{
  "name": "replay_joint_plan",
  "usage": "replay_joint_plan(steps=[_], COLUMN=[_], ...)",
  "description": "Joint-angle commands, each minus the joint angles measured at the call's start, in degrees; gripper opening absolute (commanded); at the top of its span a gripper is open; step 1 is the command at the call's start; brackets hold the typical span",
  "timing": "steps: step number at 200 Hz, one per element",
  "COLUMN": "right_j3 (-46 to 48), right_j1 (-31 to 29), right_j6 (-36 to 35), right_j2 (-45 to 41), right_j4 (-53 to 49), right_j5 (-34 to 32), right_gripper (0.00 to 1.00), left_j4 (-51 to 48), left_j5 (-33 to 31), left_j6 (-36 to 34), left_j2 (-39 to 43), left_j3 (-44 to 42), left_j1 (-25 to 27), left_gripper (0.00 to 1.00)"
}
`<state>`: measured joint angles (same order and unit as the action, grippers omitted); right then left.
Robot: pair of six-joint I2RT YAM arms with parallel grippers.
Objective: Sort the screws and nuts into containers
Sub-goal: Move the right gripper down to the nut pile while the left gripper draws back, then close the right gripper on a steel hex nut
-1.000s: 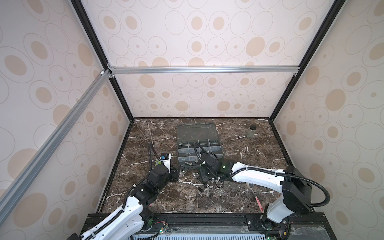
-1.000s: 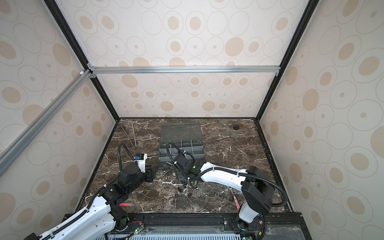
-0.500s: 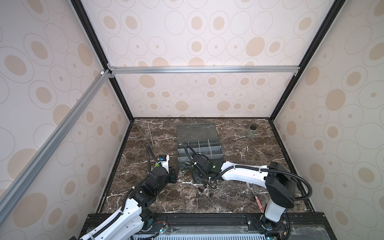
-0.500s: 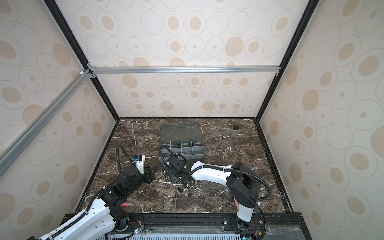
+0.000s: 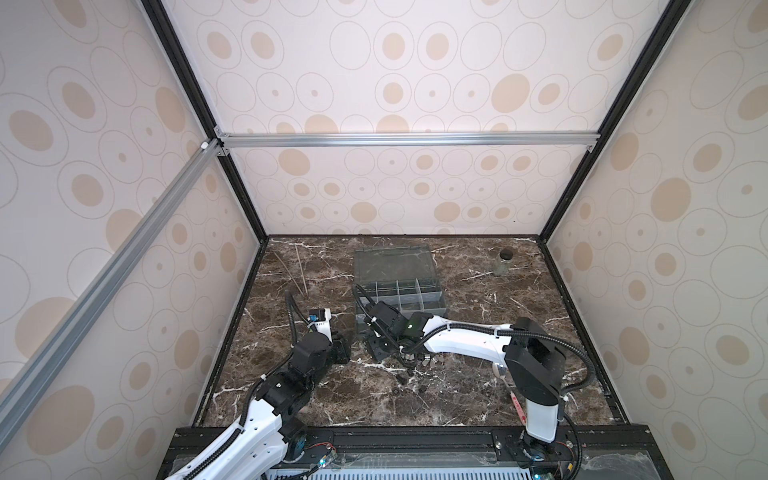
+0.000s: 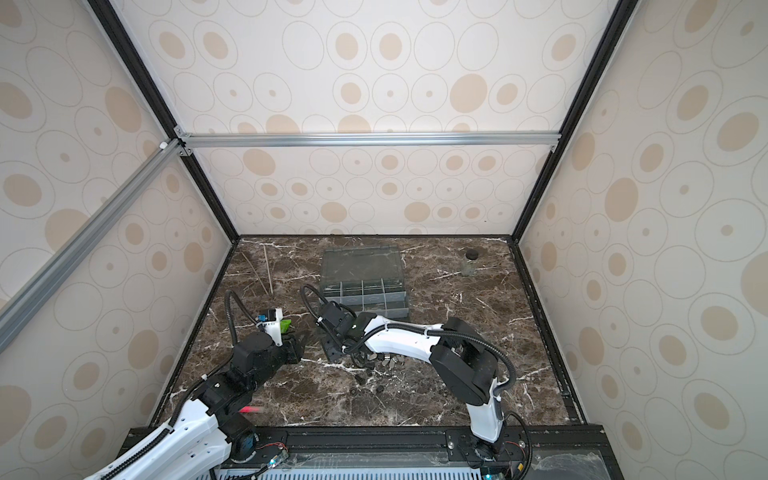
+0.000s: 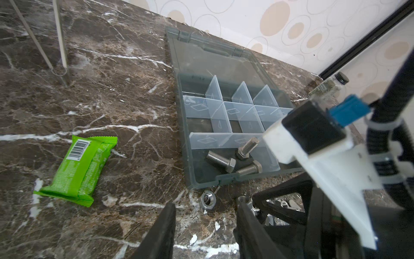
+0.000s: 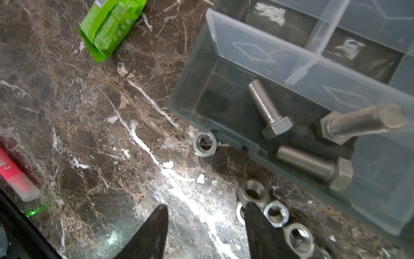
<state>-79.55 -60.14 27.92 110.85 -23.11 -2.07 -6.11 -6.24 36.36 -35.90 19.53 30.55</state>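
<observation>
Shows screws (image 8: 270, 108) in the box (image 8: 190, 94) only from the wrists; holds nothing in the half-open left gripper (image 7: 205, 205), nor in the half-open right gripper (image 8: 206, 207) touching nuts (image 8: 254, 190) at the box's 6 o'clock.

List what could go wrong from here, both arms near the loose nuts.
1. The right hand stands open with one finger in the nut pile; closing may pinch several or scatter them.
2. The left hand is close beside it; they might collide.
3. The lone nut lies right beside the organizer box wall, awkward to grasp.
</observation>
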Motion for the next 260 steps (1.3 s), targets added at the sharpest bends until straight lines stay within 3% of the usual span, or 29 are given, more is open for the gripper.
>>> replay_joint_plan(steps=[1, 194, 238, 260], right_j3=[-2.7, -13.8, -13.9, -14.3], right_j1=[-0.6, -0.8, -0.9, -1.0], right_j6=[-1.6, -1.3, -0.3, -0.2], right_j2=[2.2, 15.1, 15.9, 16.5], right_j4=[-0.9, -4.2, -3.7, -3.8], right_j5=[1.7, -4.9, -6.8, -7.5], right_gripper=[0.57, 0.51, 0.48, 0.42], left_j4=[0.5, 0.6, 0.1, -0.1], left_j5=[1.4, 4.8, 4.9, 4.8], left_j6=[2.0, 6.0, 6.2, 6.4], left_j2=[1.1, 7.0, 7.7, 8.1], left_j3=[0.2, -4.4, -4.6, -4.7], left_j1=[-2.6, -5.0, -5.0, -5.0], left_gripper=[0.45, 0.46, 0.46, 0.46])
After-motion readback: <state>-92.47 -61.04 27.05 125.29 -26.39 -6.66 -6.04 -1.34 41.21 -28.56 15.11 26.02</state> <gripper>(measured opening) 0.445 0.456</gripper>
